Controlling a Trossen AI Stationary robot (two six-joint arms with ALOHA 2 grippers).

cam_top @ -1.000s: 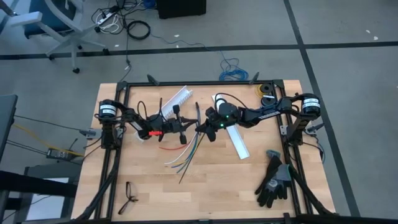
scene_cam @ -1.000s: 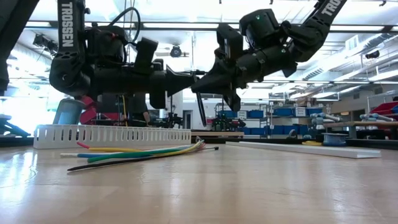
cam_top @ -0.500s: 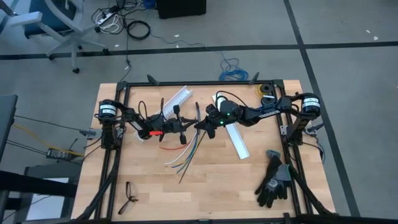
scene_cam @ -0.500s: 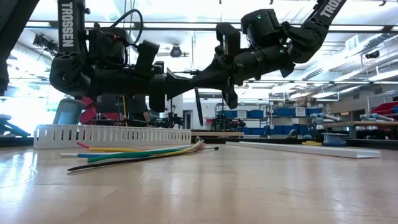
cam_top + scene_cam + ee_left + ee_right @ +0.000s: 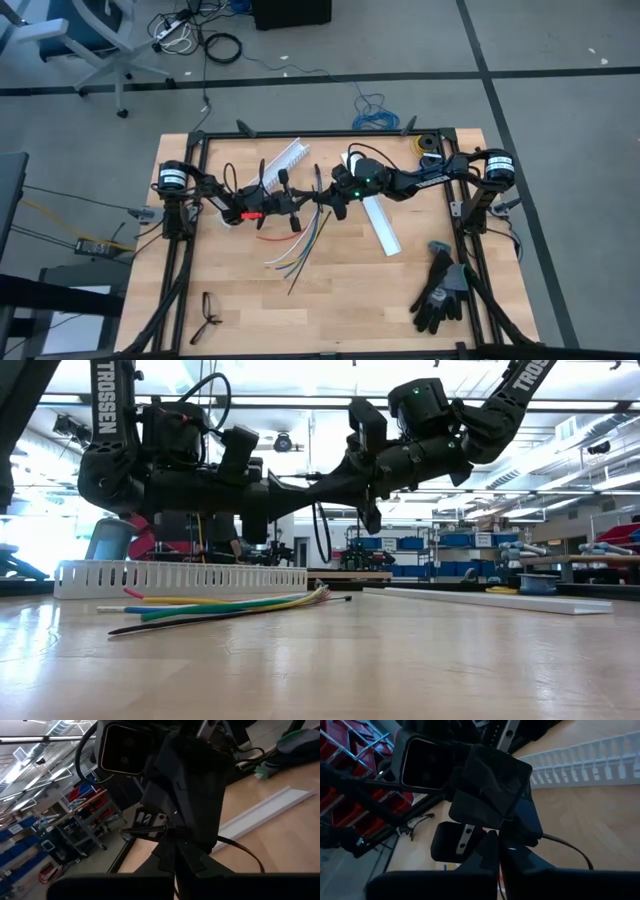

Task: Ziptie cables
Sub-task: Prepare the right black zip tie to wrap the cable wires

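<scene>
Cables (image 5: 298, 247) lie loose on the wooden worktop (image 5: 350, 290), just below the centre of the high view: thin coloured wires fanned out toward the lower left and gathered at their upper right end. In the low view the cables (image 5: 225, 606) rest flat on the boards, under the two arms and touched by neither. They look light and limp, likely to splay and slide when nudged, so the gathered end is probably the best place to take hold.

Above them the left gripper (image 5: 303, 201) and the right gripper (image 5: 322, 201) meet tip to tip in mid-air. Both sets of fingers are clenched, and between them a thin black strip (image 5: 322, 532) bows down in a loop; each wrist view shows that strip at the meeting fingertips, so both seem to be pinching it. It looks springy and narrow, easy to let slip.

Elsewhere on the worktop are a white slotted channel (image 5: 285, 159), a plain white strip (image 5: 381, 224), dark gloves (image 5: 441, 288) at lower right and a pair of glasses (image 5: 208, 313) at lower left. Beyond is a workshop with shelving and a grey floor strewn with leads.
</scene>
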